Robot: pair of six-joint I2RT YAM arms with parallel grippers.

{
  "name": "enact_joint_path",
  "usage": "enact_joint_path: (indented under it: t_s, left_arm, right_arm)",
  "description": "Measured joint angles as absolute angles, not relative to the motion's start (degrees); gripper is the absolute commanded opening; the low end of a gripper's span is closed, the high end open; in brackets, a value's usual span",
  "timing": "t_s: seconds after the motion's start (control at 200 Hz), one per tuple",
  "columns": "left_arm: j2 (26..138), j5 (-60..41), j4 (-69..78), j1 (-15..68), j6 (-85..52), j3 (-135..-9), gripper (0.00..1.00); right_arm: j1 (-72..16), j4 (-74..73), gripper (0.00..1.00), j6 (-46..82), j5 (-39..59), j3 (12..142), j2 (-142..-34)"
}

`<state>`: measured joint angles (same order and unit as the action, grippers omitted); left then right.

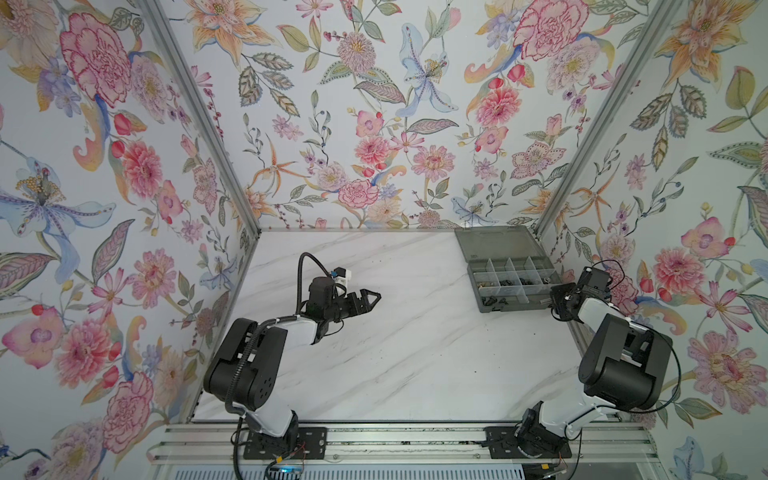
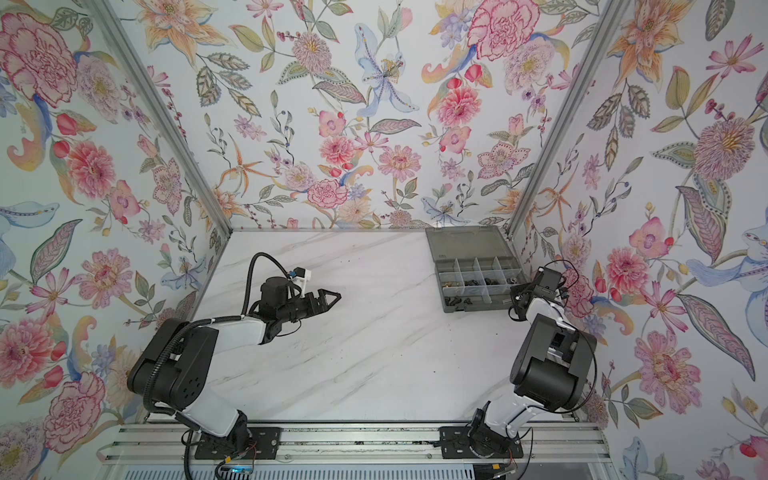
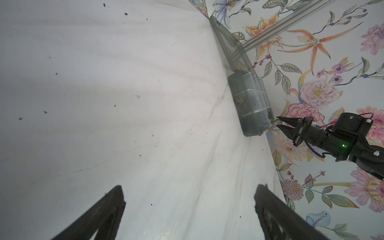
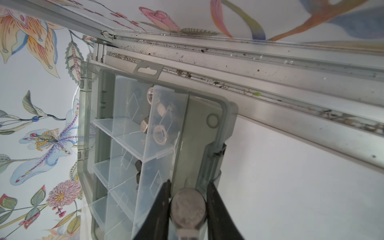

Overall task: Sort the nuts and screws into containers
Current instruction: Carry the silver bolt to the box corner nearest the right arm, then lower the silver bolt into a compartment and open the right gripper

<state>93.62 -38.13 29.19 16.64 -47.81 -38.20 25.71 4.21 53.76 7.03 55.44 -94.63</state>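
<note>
**Step in hand: placing.** My right gripper (image 4: 188, 187) pinches a silver screw (image 4: 188, 205) just behind its round head, one jaw on each side. The screw hangs at the end wall of the organiser box (image 1: 511, 286), which lies open in the far right corner of the marble table (image 1: 395, 353) with its lid (image 1: 494, 243) laid flat behind it. I judge the sort to be near its end, because the table shows only specks and no loose hardware.

**Contents already stowed.**
- Silver hex nuts (image 4: 160, 135) lie in an end cell.
- Black nuts (image 4: 138, 165) lie in the cell beside it.
- Brass-coloured pieces (image 1: 484, 285) lie in the cell at the opposite end.

**Next move.** Carry the screw inward over the rim until it stands clear above one cell, then part the jaws. I cannot tell which cell lies beneath it now. The dividers are thin, so a release over one could tip the screw into the wrong cell.

**Arm pose.**
- Right arm: elbow raised, forearm reaching forward, wrist tilted well downward and aimed at the box's end.
- Left arm: folded over the table's left side, well apart from the box. My left gripper (image 1: 374, 296) points toward the middle, jaws spread wide and holding nothing.
</note>
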Motion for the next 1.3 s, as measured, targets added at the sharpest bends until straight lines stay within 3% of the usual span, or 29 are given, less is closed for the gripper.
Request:
enact_joint_path:
  t_s: [0.706,1.086,1.301]
  left_arm:
    - [93.62,-38.15,29.1,16.64,-47.81,-38.28,0.99]
    - [93.62,-38.15,29.12,16.64,-47.81,-38.3,0.99]
    - [93.62,-38.17,29.12,16.64,-47.81,-38.3,0.99]
  right_arm:
    - [25.15,1.34,0.0,59.33,7.03,55.51,-96.77]
    - [25.15,0.16,0.32,59.64,7.03,55.51,-97.25]
    - [25.15,0.08,0.34,59.61,7.05,55.51,-97.25]
